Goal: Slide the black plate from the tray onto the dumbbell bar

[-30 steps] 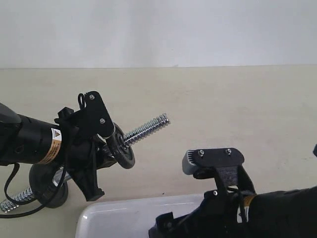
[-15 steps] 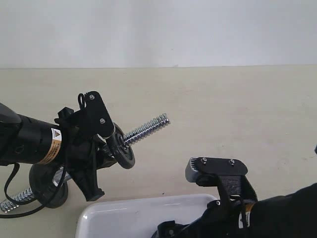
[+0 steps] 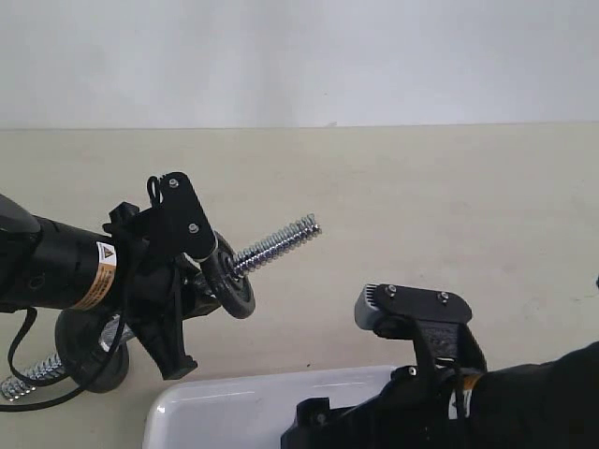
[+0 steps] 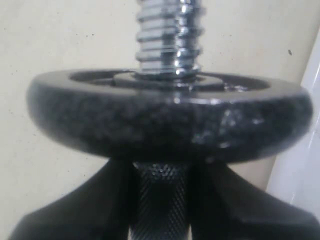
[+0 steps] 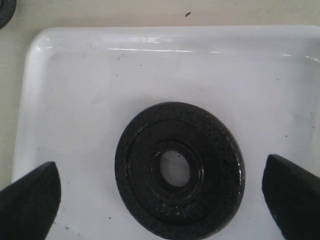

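**A:** What is the beige table bearing at its near edge?

**B:** The tray. It is lying right under the right arm, which I judge is putting its load within easy reach.

**A:** And why is the dumbbell bar slanting like that?

**B:** The left gripper is clenching it round the knurled middle and tilting it. One threaded end is pointing up into free air, toward the right arm's side. That looks meant to give a plate an open end to slip over.

**A:** Is something already riding on it?

**B:** Yes. One black disc is sitting on the thread just above the fingers. A second dark disc is showing near the low end, half hidden by the arm.

**A:** What is the right gripper doing?

**B:** It is hanging over the tray with its jaws spread wide and is grasping nothing. One fingertip is standing on either side of the black plate, and both are apart from its edge.

**A:** So where is the plate lying?

**B:** Flat inside the tray, clear of the rim, with white showing through its centre hole. I would say the arm is lining up a pinch across the edges. A flat disc on a glossy tray may be slipping away from such a grip.
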You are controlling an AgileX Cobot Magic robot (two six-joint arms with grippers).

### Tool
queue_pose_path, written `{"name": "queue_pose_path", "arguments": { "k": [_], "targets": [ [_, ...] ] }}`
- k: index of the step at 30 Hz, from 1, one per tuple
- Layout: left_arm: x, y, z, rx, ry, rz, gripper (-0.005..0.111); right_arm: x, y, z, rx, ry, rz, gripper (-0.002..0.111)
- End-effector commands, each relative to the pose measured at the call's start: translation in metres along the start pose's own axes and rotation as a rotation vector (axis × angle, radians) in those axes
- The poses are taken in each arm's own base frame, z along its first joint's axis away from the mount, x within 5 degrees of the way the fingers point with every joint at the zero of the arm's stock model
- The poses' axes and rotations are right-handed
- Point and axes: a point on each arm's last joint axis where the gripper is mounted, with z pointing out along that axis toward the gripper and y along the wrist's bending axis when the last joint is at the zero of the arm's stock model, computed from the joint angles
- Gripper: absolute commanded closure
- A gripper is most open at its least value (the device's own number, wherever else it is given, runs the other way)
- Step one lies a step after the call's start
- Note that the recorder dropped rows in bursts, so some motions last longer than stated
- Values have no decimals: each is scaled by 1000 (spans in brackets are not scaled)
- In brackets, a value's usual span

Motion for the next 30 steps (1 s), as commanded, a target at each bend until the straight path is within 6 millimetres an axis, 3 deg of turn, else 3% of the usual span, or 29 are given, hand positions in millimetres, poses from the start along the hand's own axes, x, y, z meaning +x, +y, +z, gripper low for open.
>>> {"name": "queue_pose_path", "arguments": {
  "k": [1,7,13,17,30],
  "targets": [
    [-14,11,-13,-66,-57,-40,102,-3,2,-2,-12,-26,-14,3],
    [-14,11,-13,-66,-57,-40,102,-5,9,-3,-27,5,-29,3],
    [-14,11,-13,-66,-57,-40,102,-3,34,-7,-95,51,-122,3],
    [-14,11,-13,-66,-57,-40,102,2,48,-8,-135,-7,-178,3],
    [-14,11,-13,-66,-57,-40,102,7,48,-3,-126,25,-227,3]
  ]
}}
